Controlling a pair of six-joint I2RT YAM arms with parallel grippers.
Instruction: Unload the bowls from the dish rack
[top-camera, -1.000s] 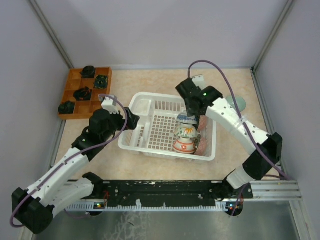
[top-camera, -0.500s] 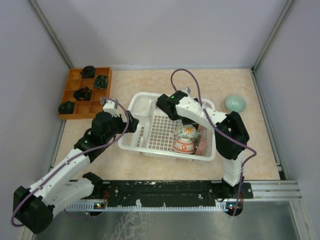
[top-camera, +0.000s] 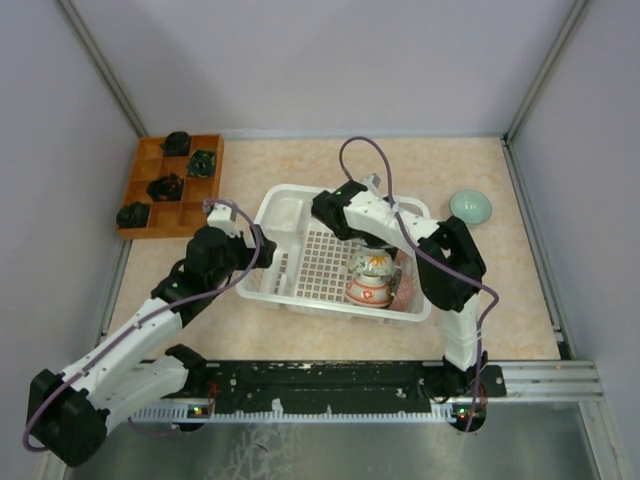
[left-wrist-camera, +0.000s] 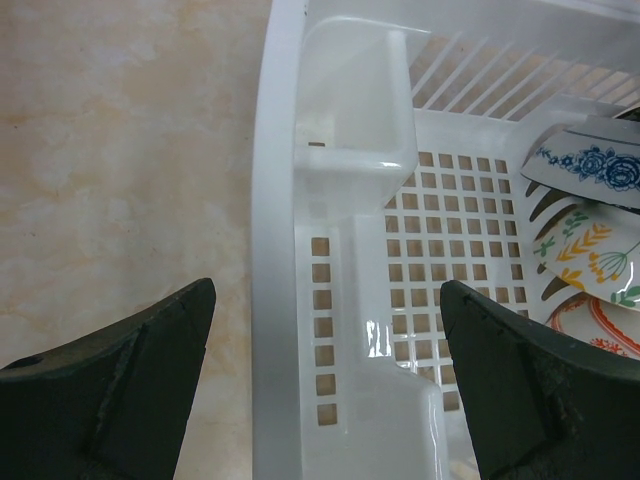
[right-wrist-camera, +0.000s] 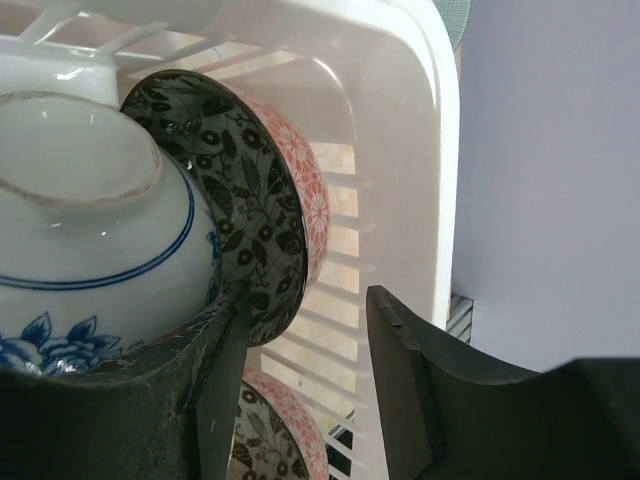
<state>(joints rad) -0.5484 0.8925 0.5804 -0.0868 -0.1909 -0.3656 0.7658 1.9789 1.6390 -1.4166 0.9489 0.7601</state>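
Note:
The white dish rack (top-camera: 300, 262) stands mid-table. Several bowls stand on edge in its right half: a white one with orange marks (top-camera: 372, 264), a red-orange one (top-camera: 368, 291) and pinkish ones (top-camera: 406, 290). My right gripper (top-camera: 380, 243) is open inside the rack. In the right wrist view its jaws (right-wrist-camera: 305, 320) straddle the lower rim of a dark-patterned, pink-backed bowl (right-wrist-camera: 255, 215), which leans on a blue-and-white bowl (right-wrist-camera: 80, 260). My left gripper (top-camera: 262, 246) is open and straddles the rack's left rim (left-wrist-camera: 275, 300), not touching it.
A pale green bowl (top-camera: 470, 207) lies on the table to the right of the rack. A brown wooden tray (top-camera: 150, 200) with dark lumps sits at the back left. Grey walls close in both sides.
My right arm has folded at the elbow and its gripper has gone down among the bowls, covering the blue-and-white one in the top view. My left gripper has barely shifted at the rack's rim.

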